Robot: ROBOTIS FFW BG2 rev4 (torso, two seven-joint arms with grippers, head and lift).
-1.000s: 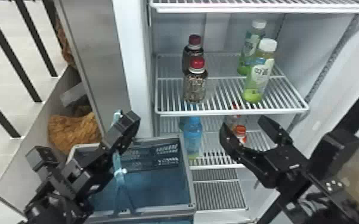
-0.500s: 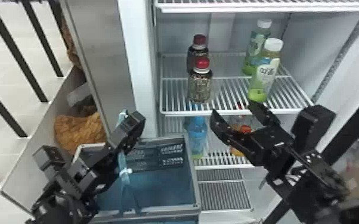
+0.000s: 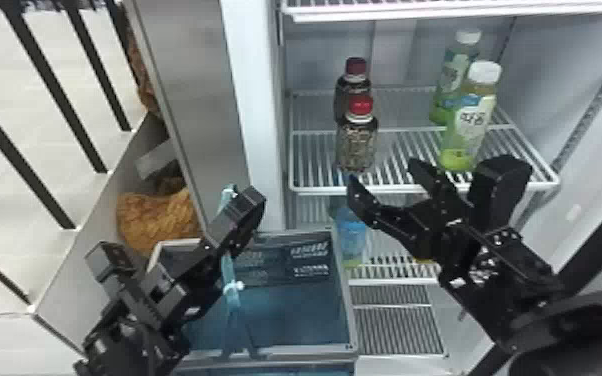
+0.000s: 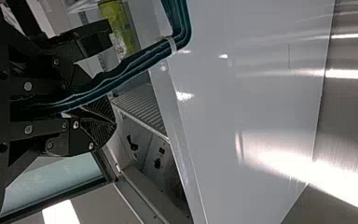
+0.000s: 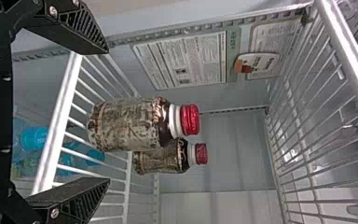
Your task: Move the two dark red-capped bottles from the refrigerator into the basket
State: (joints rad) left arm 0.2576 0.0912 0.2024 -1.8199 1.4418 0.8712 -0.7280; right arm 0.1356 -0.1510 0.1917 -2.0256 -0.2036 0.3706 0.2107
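Refrigerator [image 3: 250, 75]: stands behind the grippers, wire shelves showing
Basket [image 3: 347, 305]: beside the refrigerator, beneath the left gripper
Right gripper [image 3: 382, 171]: before the shelf, fingers spread, nothing between them
Left gripper [image 3: 252, 200]: above the basket, fingers closed together, teal strap [image 3: 228, 270] against it; cannot tell if they pinch it
Green bottles: two, white-capped, front one [image 3: 467, 125] and rear one [image 3: 452, 75], same shelf as the dark pair
Dark bottles: front one [image 3: 356, 145] and rear one [image 3: 341, 102] upright on the shelf [image 3: 315, 190], red-capped
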